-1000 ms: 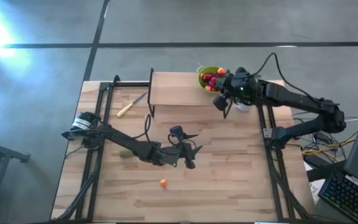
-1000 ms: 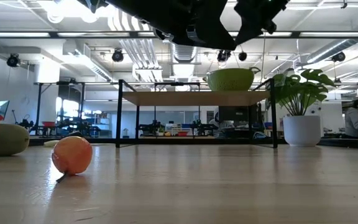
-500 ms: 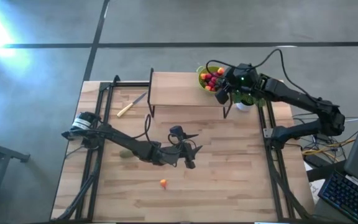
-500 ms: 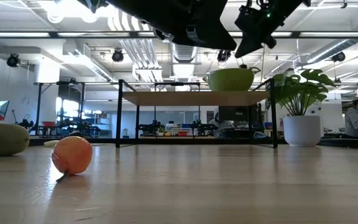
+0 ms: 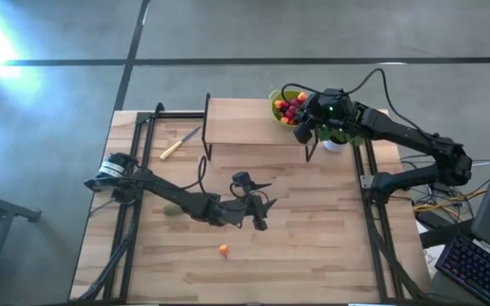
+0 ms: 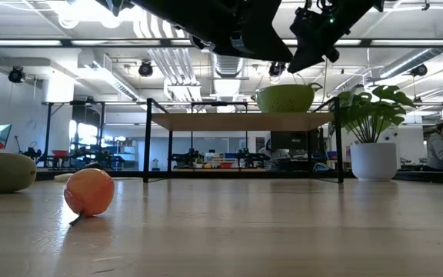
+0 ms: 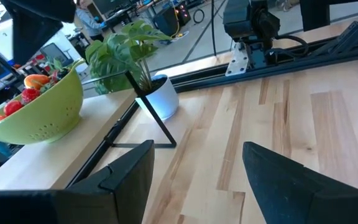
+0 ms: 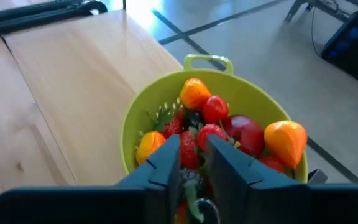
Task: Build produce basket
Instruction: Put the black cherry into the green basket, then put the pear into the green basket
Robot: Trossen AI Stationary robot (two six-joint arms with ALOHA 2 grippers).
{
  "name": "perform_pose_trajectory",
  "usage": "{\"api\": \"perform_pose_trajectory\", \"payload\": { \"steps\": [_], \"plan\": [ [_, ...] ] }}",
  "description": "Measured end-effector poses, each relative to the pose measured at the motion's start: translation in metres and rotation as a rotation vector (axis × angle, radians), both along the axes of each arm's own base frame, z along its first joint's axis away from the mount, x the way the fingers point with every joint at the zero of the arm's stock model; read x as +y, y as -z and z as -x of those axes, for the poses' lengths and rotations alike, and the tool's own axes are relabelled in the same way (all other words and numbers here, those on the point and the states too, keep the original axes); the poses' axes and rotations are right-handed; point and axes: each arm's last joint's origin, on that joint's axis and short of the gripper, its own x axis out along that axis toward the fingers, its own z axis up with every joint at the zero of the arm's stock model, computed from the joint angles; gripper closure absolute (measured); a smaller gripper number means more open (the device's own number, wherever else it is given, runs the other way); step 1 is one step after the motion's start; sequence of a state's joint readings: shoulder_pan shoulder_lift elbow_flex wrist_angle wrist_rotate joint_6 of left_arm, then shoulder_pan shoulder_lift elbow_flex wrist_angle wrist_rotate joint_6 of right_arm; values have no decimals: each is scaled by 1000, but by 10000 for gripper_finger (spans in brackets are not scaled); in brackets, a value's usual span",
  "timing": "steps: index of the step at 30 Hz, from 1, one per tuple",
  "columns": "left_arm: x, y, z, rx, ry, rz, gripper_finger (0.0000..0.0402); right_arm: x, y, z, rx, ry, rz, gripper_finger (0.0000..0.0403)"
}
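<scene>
The produce basket, a lime-green colander (image 5: 286, 105), stands on a raised wooden shelf and holds red, orange and dark fruits (image 8: 216, 124). My right gripper (image 8: 192, 163) hovers just above its near rim, opening over a small dark fruit. The colander also shows in the low view (image 6: 287, 98) and the left wrist view (image 7: 37, 106). One orange fruit (image 5: 224, 249) lies on the table near the front. The kiwi (image 5: 172, 210) rests on the table, partly under my left arm. My left gripper (image 5: 258, 206) hangs open over the table's middle. My right gripper holds nothing between its two fingers. It comes from above, slanting down toward the colander. The dark fruit lies among the fruits in the bowl. The fingers hide most of it.
A yellow-handled knife (image 5: 179, 143) lies left of the shelf (image 5: 245, 123). A leafy plant in a white pot (image 6: 371, 127) stands right of the shelf, under my right arm. Black frame rails (image 5: 130, 195) run along both table sides. A person (image 6: 441, 146) sits far behind.
My right gripper has shifted a little and come down slightly over the colander, then stayed there. The left arm and the fruits on the table have kept still.
</scene>
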State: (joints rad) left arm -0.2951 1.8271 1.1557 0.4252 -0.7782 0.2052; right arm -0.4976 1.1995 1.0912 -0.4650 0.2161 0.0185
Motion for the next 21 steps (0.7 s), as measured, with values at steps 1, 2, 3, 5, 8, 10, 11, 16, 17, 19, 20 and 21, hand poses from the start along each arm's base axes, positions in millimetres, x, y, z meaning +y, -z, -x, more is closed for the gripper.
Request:
{"api": "perform_pose_trajectory", "payload": {
  "steps": [1,2,3,5,8,10,11,16,17,19,20,21],
  "plan": [
    [0,0,0,1,0,-1,151,0,-2,0,-5,0,3,319],
    [0,0,0,1,0,-1,151,0,-3,0,-6,0,4,306],
    [0,0,0,1,0,-1,151,0,-4,0,-8,1,3,293],
    [0,1,0,19,2,-13,151,1,-10,0,-15,-14,-4,268],
    [-4,4,4,96,27,-83,151,11,-19,-1,-18,-98,-36,239],
    [-10,4,8,140,46,-117,151,21,-23,-3,-9,-159,-46,226],
    [-14,3,11,158,59,-128,151,27,-24,-5,4,-194,-47,222],
    [-30,0,29,256,104,-123,151,61,-27,-8,48,-346,-37,214],
    [-33,1,34,278,115,-109,151,67,-27,-9,51,-373,-37,215],
    [-41,2,45,331,147,-73,151,81,-25,-8,69,-427,-45,220],
    [-46,1,50,352,175,-44,151,88,-23,-8,77,-453,-50,223],
    [-50,2,55,374,210,1,151,94,-22,-8,76,-476,-55,227]
  ]
}}
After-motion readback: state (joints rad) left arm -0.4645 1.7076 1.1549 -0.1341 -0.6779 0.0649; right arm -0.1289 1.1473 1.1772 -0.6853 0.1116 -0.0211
